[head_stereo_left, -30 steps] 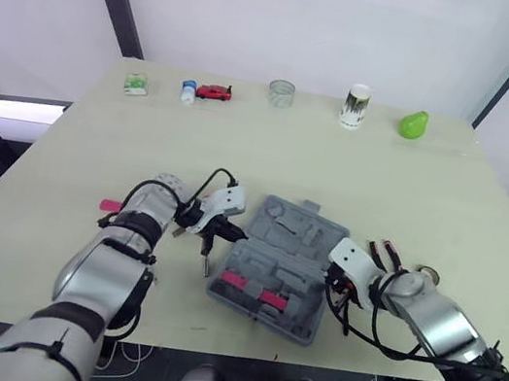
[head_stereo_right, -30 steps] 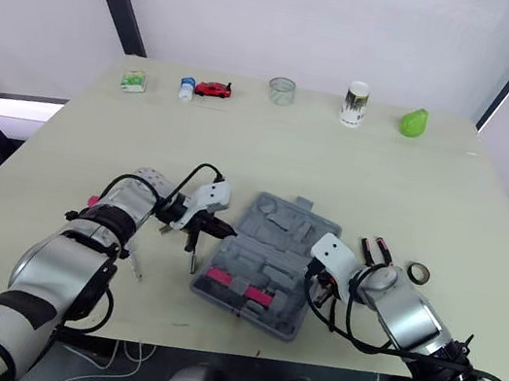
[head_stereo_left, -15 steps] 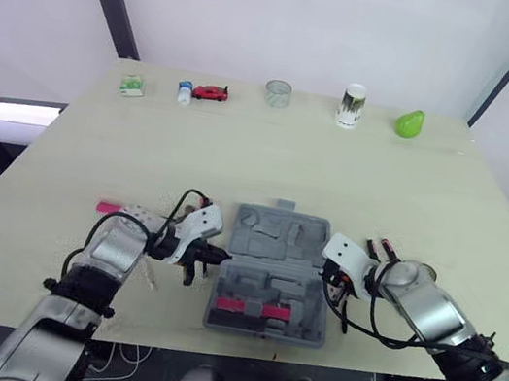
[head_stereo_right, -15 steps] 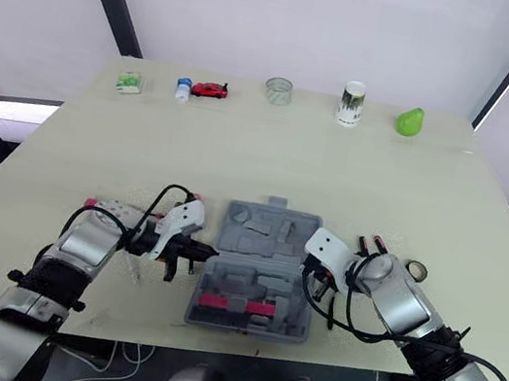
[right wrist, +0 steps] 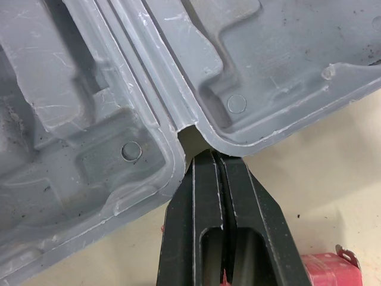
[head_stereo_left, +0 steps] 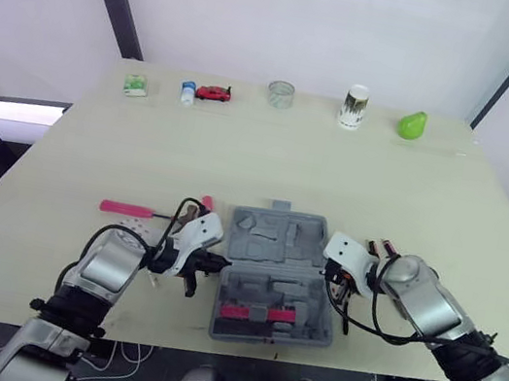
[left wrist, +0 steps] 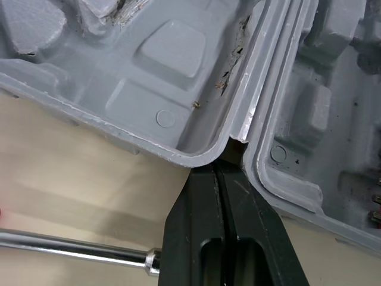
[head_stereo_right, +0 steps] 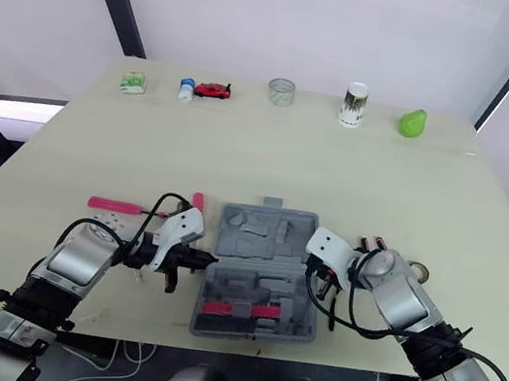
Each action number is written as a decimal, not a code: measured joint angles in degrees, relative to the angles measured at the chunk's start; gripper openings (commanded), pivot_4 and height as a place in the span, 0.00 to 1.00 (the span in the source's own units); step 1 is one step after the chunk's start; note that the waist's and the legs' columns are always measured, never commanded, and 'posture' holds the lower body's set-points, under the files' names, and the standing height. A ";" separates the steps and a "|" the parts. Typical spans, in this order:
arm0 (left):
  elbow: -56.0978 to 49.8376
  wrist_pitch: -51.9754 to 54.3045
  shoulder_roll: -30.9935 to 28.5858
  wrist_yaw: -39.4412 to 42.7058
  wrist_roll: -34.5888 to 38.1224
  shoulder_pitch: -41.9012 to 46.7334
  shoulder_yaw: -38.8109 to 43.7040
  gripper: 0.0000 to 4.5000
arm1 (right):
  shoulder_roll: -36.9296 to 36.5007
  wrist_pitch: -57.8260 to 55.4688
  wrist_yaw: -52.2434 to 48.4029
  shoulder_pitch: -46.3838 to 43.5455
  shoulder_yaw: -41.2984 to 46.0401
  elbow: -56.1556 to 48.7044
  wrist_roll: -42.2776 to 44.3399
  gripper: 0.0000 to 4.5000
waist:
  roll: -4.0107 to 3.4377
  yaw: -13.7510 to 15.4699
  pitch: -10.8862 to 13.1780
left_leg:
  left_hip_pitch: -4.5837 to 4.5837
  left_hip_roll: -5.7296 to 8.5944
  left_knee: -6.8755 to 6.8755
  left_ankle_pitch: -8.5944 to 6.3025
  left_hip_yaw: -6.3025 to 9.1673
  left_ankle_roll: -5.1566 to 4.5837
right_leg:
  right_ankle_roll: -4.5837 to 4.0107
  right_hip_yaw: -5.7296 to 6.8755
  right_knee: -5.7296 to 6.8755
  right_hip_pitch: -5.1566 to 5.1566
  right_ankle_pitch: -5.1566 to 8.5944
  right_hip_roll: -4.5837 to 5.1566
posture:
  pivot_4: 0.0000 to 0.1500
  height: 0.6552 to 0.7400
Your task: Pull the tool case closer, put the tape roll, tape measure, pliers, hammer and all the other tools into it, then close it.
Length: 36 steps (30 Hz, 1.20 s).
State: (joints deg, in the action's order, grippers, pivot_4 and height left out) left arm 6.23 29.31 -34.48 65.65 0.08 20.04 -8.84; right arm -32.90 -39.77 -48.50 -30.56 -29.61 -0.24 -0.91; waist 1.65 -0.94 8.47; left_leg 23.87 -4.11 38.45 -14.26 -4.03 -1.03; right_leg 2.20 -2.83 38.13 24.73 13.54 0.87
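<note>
The grey tool case (head_stereo_left: pixel 275 251) lies open near the table's front edge, with a pink-striped tool (head_stereo_left: pixel 258 313) in its near half. My left gripper (head_stereo_left: pixel 218 263) is shut, its tips (left wrist: pixel 221 162) wedged into the hinge notch on the case's left side. My right gripper (head_stereo_left: pixel 330 281) is shut too, its tips (right wrist: pixel 209 154) in the hinge notch on the right side. A pink-handled screwdriver (head_stereo_left: pixel 128 210) lies left of the case. Red-handled pliers (head_stereo_left: pixel 384 247) and a small tape ring (head_stereo_right: pixel 418 271) lie to its right.
Along the far edge stand a green item (head_stereo_left: pixel 136 84), a small bottle (head_stereo_left: pixel 188 90), a red toy car (head_stereo_left: pixel 214 93), a clear roll (head_stereo_left: pixel 280 93), a white can (head_stereo_left: pixel 354 106) and a green object (head_stereo_left: pixel 412 124). A short pink piece (head_stereo_left: pixel 206 203) lies by the case's left corner.
The case has turned square to the table and slid nearer the front edge. The left gripper came back with it and the right one hardly moved, both staying at its two hinge ends.
</note>
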 measured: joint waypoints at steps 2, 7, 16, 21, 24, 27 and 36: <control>-0.42 0.17 0.13 -0.64 0.12 -0.21 -0.10 0.01 | -0.07 0.12 -0.04 0.46 0.66 0.00 -0.19 0.00 | 0.00 0.14 0.00 | -0.01 0.00 0.00 0.00 -0.01 0.00 | 0.00 -0.02 0.00 0.00 0.00 0.00 | 1.00 1.00; -1.16 0.50 0.92 -2.10 0.27 -0.56 -0.21 0.01 | -0.10 0.50 -0.26 0.93 1.38 0.02 -1.07 0.00 | 0.00 0.31 0.00 | -0.01 0.01 0.02 0.00 -0.02 0.00 | 0.00 -0.02 0.00 -0.01 0.00 0.00 | 1.00 1.00; -1.65 1.38 1.86 -3.21 1.20 -0.62 -0.72 0.01 | -1.18 0.61 -1.09 2.20 2.65 -0.86 -1.42 0.00 | 0.00 0.75 0.00 | 0.00 0.02 0.03 0.00 -0.03 0.00 | 0.01 -0.03 -0.02 -0.02 0.00 0.02 | 1.00 1.00; -1.98 1.36 2.77 -3.86 1.20 -0.57 -1.41 0.01 | -2.23 -0.49 -1.21 3.65 3.57 -2.57 -1.45 0.00 | 0.00 0.88 0.00 | 0.00 0.03 0.02 0.00 -0.03 0.00 | 0.01 -0.03 -0.03 -0.03 0.00 0.02 | 1.00 1.00; -2.27 1.37 3.17 -4.41 1.20 -0.51 -1.93 0.01 | -2.61 -1.30 -1.21 4.25 3.96 -3.40 -1.46 0.00 | 0.00 0.90 0.00 | 0.00 0.03 0.03 0.00 -0.03 0.00 | 0.01 -0.03 -0.03 -0.03 0.00 0.02 | 1.00 1.00; -2.27 1.37 3.35 -4.61 1.20 -0.45 -2.05 0.01 | -2.87 -1.63 -1.22 4.56 4.25 -3.72 -1.46 0.00 | 0.00 0.92 0.00 | 0.00 0.03 0.03 0.00 -0.03 0.00 | 0.01 -0.03 -0.03 -0.03 0.00 0.02 | 1.00 1.00; -2.27 1.30 3.16 -4.60 1.21 -0.18 -2.58 0.01 | -2.93 -3.18 -1.23 5.58 4.86 -5.27 -1.49 0.00 | 0.00 0.86 0.00 | 0.00 0.03 0.02 0.00 -0.02 0.00 | 0.00 -0.02 -0.03 -0.03 0.00 0.01 | 1.00 1.00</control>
State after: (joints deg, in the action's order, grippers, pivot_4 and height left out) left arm 3.96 30.61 -31.31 61.04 1.29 19.86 -11.42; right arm -35.83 -42.95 -49.74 -24.98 -24.74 -5.52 -2.40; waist 1.65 -0.08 8.47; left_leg 23.87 -4.08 38.47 -14.26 -4.05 -1.03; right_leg 2.20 -2.86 38.09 24.70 13.54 0.89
